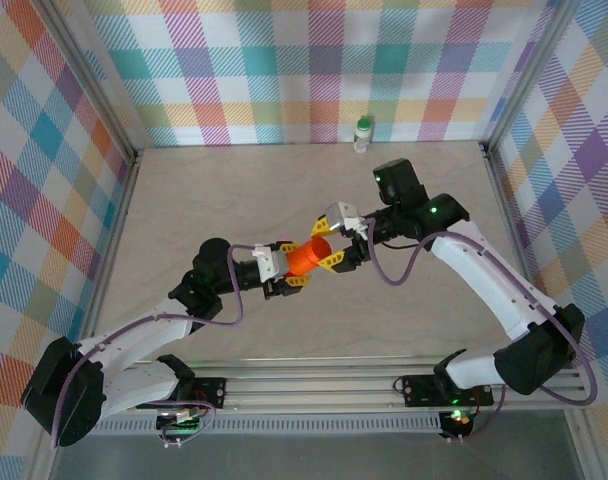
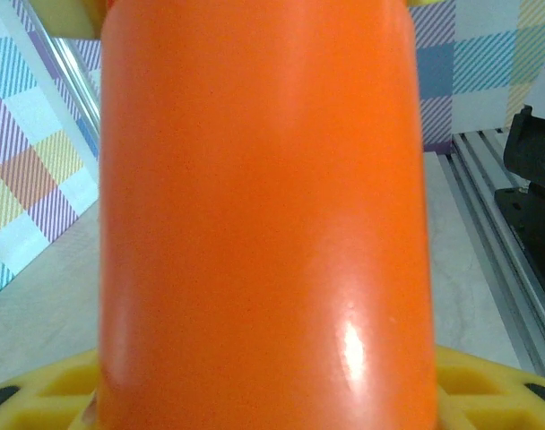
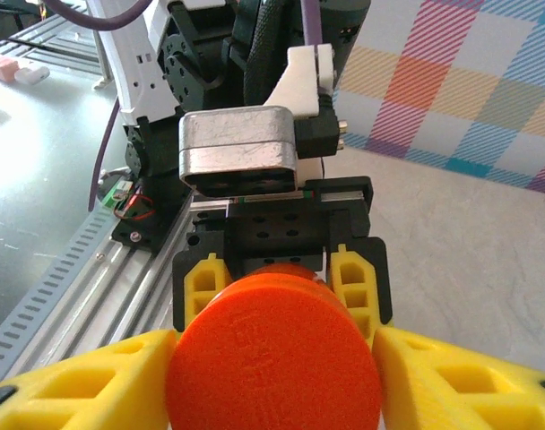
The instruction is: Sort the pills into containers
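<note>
**Orange vial pinched from both ends over mid-table**

Left gripper [image 1: 291, 264]: clamped on the body of the orange vial [image 1: 308, 258], one yellow finger on each side. Seen from its own wrist camera as a yellow pad [image 2: 488, 394] at the bottom edge, with the vial's glossy orange side [image 2: 263, 215] pressed close to the lens.

Right gripper [image 1: 327, 246]: reaches in from the opposite side and meets the same vial at its other end. Seen from the right wrist with yellow fingers [image 3: 84, 381] flush against both sides of the round orange end face [image 3: 274, 354], so pinching rather than spread. Behind that face, left gripper [image 3: 280, 282] again, hugging the vial farther along.

Vial itself: lying roughly level, slung between the two arms above the middle of the table [image 1: 234, 190], touching nothing but the fingers.

Elsewhere: white bottle [image 1: 362, 133] with a green cap, upright at the far edge of the table against the checked back wall [image 1: 284, 70], well apart from both grippers.
</note>
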Action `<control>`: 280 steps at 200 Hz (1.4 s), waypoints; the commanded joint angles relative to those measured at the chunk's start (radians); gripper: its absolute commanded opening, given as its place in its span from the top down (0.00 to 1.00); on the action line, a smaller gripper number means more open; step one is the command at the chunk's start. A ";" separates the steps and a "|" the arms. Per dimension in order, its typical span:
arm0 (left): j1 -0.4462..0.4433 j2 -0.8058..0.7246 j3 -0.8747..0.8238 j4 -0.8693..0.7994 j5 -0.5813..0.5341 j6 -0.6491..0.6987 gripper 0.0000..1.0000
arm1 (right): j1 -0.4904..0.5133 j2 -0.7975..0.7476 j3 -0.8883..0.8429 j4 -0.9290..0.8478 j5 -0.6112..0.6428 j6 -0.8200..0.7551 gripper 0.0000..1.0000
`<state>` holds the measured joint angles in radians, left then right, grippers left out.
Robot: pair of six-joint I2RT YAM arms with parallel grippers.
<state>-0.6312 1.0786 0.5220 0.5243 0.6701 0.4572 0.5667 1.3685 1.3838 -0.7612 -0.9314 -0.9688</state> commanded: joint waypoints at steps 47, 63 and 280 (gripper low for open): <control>0.005 -0.022 0.035 0.019 -0.002 0.003 1.00 | 0.067 0.002 -0.034 0.085 0.147 0.231 0.69; 0.002 -0.027 0.033 0.020 -0.041 0.008 1.00 | 0.086 -0.008 -0.060 0.158 0.214 0.464 0.72; -0.056 -0.039 -0.061 0.189 -0.351 0.045 1.00 | 0.042 -0.155 -0.102 0.305 0.441 1.238 0.17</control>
<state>-0.6743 1.0603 0.4744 0.6319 0.2977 0.5251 0.6186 1.2213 1.2507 -0.4126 -0.3496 0.3725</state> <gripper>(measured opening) 0.535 0.810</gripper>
